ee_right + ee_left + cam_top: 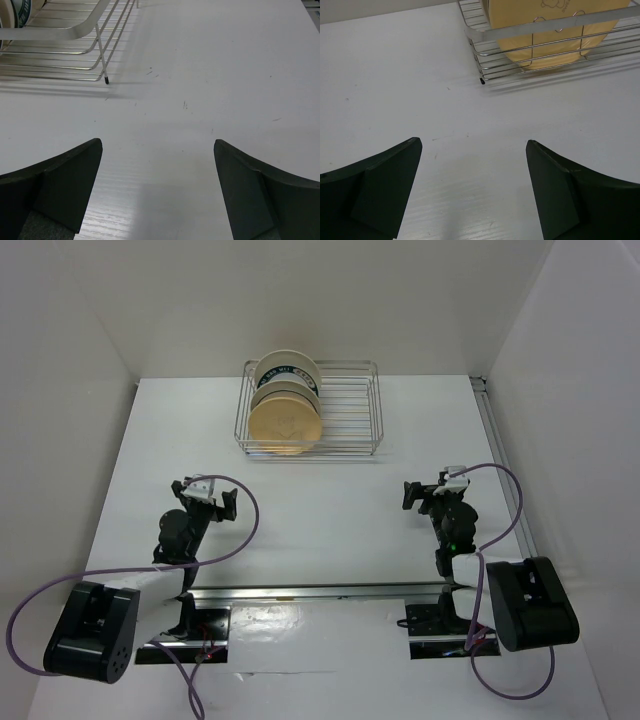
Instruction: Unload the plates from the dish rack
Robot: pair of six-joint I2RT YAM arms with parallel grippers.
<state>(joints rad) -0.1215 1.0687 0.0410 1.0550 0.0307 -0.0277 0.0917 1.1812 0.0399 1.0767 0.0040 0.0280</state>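
So the biggest thing here is the white tabletop (330, 510), and the dish rack (376, 412) sits on it toward the far wall, so everything else is easiest to place off that rack. The plates (286, 423) are all still in it, crowded into the rack's left half and standing on edge one behind the other in the wire slots. That's presumably why they stay upright rather than flopping over. A tan plate with a line drawing on it is at the front of the row, and a beige plate is at the back, behind a white plate with a dark band. The ones between overlap too much for a firm count. The right half of the rack is just bare wire. Nothing looks unloaded yet, so the job seems to be right at the start. The left end effector (474, 142) hangs on the near side of the rack, a bit left of the plates and well apart from them. Its wrist view looks over the rack's near-left corner with the tan plate behind the rail, so it's probably the one lined up for the first grab. Its fingers are spread wide, holding and touching nothing. The right end effector (158, 141) is on the rack's near-right side, also well apart, also gaping wide and empty over bare tabletop.
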